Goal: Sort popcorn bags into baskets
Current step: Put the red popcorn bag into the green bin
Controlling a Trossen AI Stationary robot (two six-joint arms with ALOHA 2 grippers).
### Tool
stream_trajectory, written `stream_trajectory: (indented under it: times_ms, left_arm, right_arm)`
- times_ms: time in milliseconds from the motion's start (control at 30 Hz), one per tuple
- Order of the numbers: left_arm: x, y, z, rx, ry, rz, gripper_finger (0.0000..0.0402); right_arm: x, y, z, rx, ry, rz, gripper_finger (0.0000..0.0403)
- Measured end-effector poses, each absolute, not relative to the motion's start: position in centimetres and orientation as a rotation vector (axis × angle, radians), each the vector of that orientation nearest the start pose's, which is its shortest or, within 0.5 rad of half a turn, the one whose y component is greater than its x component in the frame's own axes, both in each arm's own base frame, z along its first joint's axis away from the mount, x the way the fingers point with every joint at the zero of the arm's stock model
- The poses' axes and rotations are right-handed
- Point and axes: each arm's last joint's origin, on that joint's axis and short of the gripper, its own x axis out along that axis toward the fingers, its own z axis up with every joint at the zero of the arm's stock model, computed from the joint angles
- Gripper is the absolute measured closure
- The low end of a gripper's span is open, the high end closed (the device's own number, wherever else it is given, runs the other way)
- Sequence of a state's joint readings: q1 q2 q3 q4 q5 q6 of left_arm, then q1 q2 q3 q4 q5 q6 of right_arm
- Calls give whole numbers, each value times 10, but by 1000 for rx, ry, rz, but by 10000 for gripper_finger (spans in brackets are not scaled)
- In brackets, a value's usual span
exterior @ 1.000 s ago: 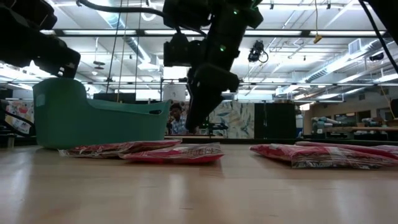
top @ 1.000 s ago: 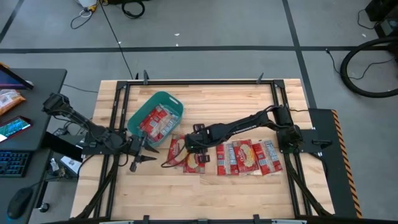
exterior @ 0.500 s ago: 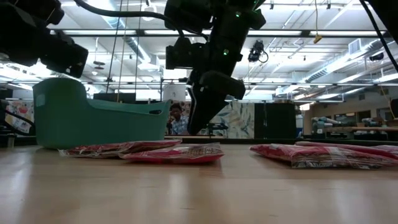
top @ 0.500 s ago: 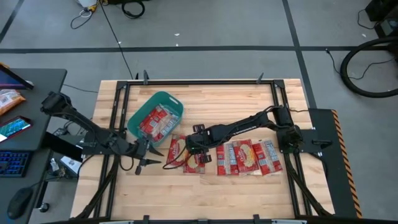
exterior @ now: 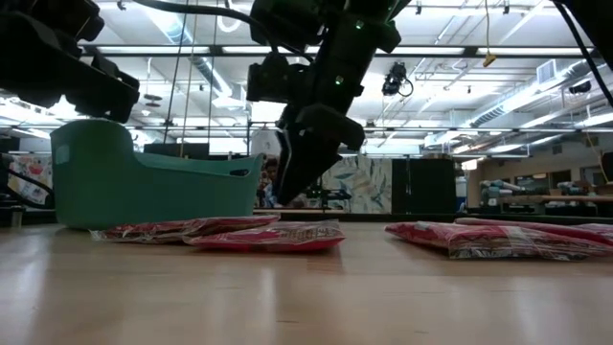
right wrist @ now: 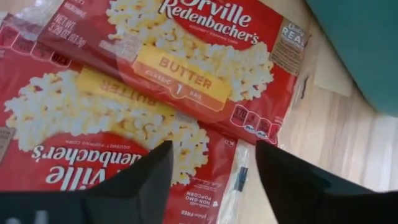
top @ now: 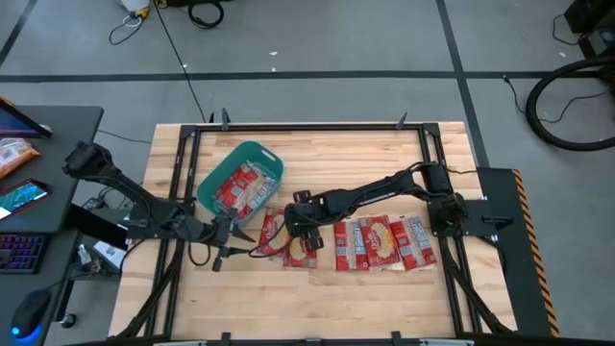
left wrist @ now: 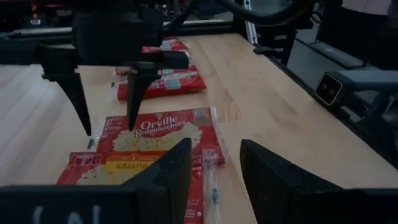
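The right gripper hangs just above 2 overlapping bags that lie on the table just beside the tub. Its fingers stand apart with nothing between them, straddling the edge of the lower bag, which the upper bag partly covers. The left gripper waits near the table's left edge, pointing at the same pair; its fingers are apart and empty. The tub already holds several bags. A row of more bags lies flat to the right of the pair, well apart from the tub.

The step in hand looks like a pick from the pair by the tub. The next move likely calls for lowering the right gripper, closing on 1 bag's edge only, then lifting and carrying it over the tub rim. Because the 2 bags overlap, a grip might drag both or slip on the flat film.
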State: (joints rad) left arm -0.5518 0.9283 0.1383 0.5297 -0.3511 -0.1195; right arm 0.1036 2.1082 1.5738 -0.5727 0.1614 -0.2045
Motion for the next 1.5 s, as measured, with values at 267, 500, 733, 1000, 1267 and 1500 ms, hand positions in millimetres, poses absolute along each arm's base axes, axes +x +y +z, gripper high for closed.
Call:
stream_trajectory:
  times_ms: [267,500,733,1000,1267,1500]
  left_arm:
    - [165,-92,158,-2,309,-194,260]
    - [171,-111,140,-2,443,-256,260]
    - [171,-113,134,-49,482,-233,260]
    - [172,-113,137,-56,457,-238,260]
    - [171,-113,138,-62,454,-242,260]
    - [169,-115,141,-70,440,-257,260]
  right_arm:
    - [436,38,170,-433,1128,-17,136]
    - [433,32,169,-482,1170,-42,149]
    - [434,26,170,-474,1168,-56,158]
    - [434,26,170,-473,1163,-56,160]
    - [434,27,171,-474,1161,-54,163]
    - [434,29,171,-474,1160,-46,163]
